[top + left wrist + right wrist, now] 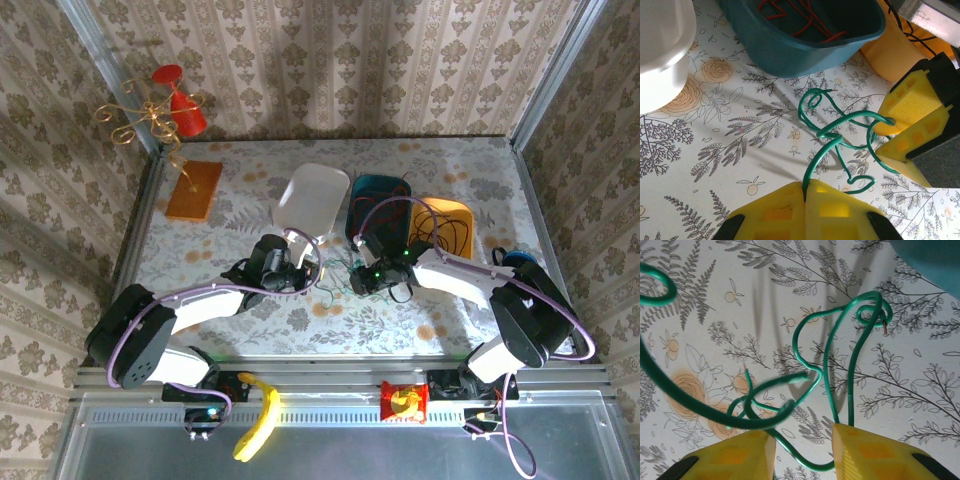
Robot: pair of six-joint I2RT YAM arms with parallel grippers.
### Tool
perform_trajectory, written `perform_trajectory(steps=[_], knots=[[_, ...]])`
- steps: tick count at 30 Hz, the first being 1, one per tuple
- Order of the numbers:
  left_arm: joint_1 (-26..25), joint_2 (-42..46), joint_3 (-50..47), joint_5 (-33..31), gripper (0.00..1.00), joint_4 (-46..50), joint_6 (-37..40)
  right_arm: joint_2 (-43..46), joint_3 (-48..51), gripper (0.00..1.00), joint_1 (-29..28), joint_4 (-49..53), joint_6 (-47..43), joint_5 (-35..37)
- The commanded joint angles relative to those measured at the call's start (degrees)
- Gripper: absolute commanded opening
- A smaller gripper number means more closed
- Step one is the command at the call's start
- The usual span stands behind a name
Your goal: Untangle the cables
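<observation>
— One green cable (840,135) is out on the counter (715,150), just in front of the teal bin (790,55). And the others?
— Red cable (805,20) lies in that bin, black cable (440,228) in the yellow bin (460,205) beside it
— Who has hold of the green one?
— Left claw (805,197) is fully closed on the wire partway along. Right claw (802,442) stands part open, with runs of the wire passing through the gap, nothing pinched that I can see
— How will it handle?
— Light, thin, and springy rather than limp, I judge. The curls rise off the counter and hold their shape, so likely a stiff core under smooth plastic. It may slide through a loose claw and snag where loops cross
— Best place to grip?
— A straight run near a free end, clear of the crossings, so the pull opens the coils instead of tightening them
</observation>
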State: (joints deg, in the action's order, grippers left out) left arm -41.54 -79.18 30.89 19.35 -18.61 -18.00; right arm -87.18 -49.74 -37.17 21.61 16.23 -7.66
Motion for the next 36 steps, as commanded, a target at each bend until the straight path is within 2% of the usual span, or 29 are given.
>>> perform_trajectory(steps=[1, 6, 10, 13, 17, 21, 30, 36], knots=[[0.38, 1.19, 0.83, 1.3, 0.0, 0.74, -0.63, -0.09, -1.05, 0.36, -0.27, 3.31, -1.49, 3.29], [1.08, 1.84, 1.42, 0.32, 0.0, 2.11, -0.13, 0.33, -0.98, 0.33, -0.27, 4.9, -2.48, 3.72], [1.55, 2.01, 2.02, -0.09, 0.0, 3.56, 0.49, 1.08, -0.55, 0.11, -0.03, 4.31, -2.3, 4.13], [1.77, 2.01, 2.15, -2.93, 0.0, 4.55, 0.54, 2.21, 0.15, 0.01, 0.71, 3.02, -0.94, 3.43], [1.91, 2.03, 2.24, -9.22, 0.0, 6.27, 0.42, 5.4, 2.18, 0.0, 2.49, 0.35, 0.4, 0.1], [2.08, 0.85, 2.92, -13.07, 0.0, 8.71, 0.52, 10.42, 5.13, 0.0, 5.2, -3.4, 0.88, -10.05], [1.92, -3.32, 3.18, -12.77, 0.0, 6.42, -1.25, 13.33, 5.93, 0.0, 5.88, -5.88, 1.34, -26.23], [-0.14, -4.43, 3.56, -9.45, 0.0, 3.99, -0.07, 15.07, 5.7, 0.0, 6.7, -8.28, 3.2, -26.33]])
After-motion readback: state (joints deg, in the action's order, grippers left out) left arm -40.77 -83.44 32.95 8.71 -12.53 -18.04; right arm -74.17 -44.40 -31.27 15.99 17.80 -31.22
